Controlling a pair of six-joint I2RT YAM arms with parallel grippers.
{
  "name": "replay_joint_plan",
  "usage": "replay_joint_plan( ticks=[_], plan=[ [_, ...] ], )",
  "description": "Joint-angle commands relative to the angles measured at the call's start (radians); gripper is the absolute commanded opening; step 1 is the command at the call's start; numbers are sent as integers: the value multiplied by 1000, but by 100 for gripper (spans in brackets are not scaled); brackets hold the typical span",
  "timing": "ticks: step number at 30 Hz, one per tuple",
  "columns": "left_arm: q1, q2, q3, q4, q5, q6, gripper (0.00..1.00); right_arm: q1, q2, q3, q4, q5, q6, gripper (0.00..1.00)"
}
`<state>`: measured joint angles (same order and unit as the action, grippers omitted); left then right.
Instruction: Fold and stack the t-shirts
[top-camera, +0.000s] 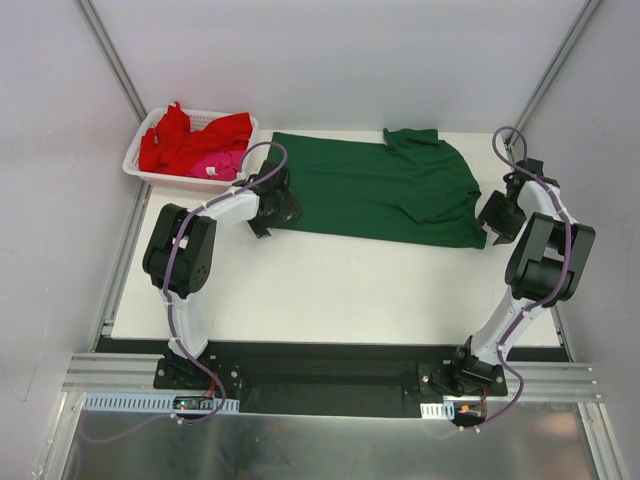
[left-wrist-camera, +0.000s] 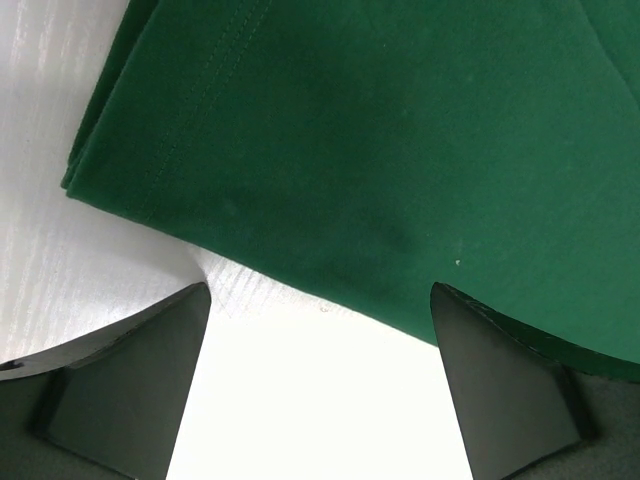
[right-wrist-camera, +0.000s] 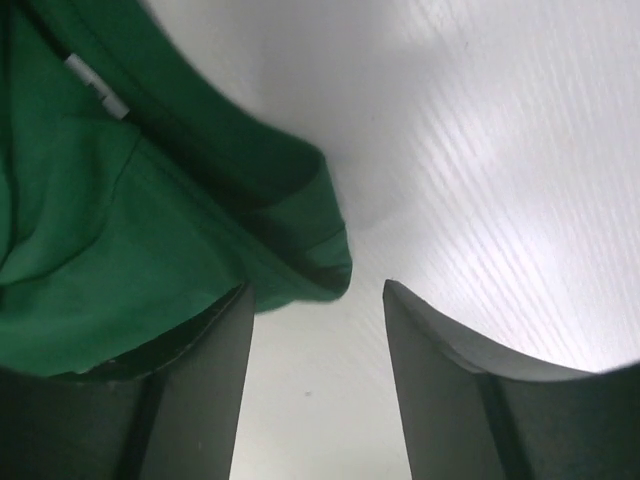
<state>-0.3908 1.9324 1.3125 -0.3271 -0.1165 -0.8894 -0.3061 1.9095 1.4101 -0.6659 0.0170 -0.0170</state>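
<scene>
Green t-shirt (top-camera: 380, 190) lies spread across the far side of the white counter (top-camera: 330, 290), its ends partly hidden by the left hand (top-camera: 270, 207) and right hand (top-camera: 497, 216), both released and empty. Red and pink t-shirts (top-camera: 178, 142) sit bunched in the far-left basket (top-camera: 134, 166); white walls (top-camera: 330, 60) stand around.

A flat matte white table (top-camera: 330, 290) fills the middle of the top view, evenly lit, with a soft sheen. Plain pale grey wall panels (top-camera: 340, 60) close it in at 12, 9 and 3 o'clock. Slim silver metal struts (top-camera: 110, 55) slant at 11 and 1 o'clock. At 6 o'clock a black base plate (top-camera: 330, 375) meets a silver aluminium rail (top-camera: 110, 375), with a shiny brushed-metal sheet (top-camera: 320, 445) below.
</scene>
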Motion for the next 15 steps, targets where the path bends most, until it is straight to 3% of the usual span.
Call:
replay_joint_plan(
  ticks=[1, 2, 7, 12, 15],
  plan=[
    [13, -76, 25, -27, -3, 99, 93, 1, -174, 75, -95, -96, 3, 62],
    [12, -90, 27, -29, -5, 113, 93, 4, -213, 82, -93, -191, 5, 67],
    [12, -170, 37, -35, -6, 155, 94, 84, -227, 58, -17, -270, 77, 68],
    [12, -162, 70, -33, 3, 138, 94, 107, -124, -28, 141, -347, 199, 66],
    [12, -119, 111, -33, 11, 138, 94, 104, -64, -23, 152, -350, 226, 66]
  ],
)
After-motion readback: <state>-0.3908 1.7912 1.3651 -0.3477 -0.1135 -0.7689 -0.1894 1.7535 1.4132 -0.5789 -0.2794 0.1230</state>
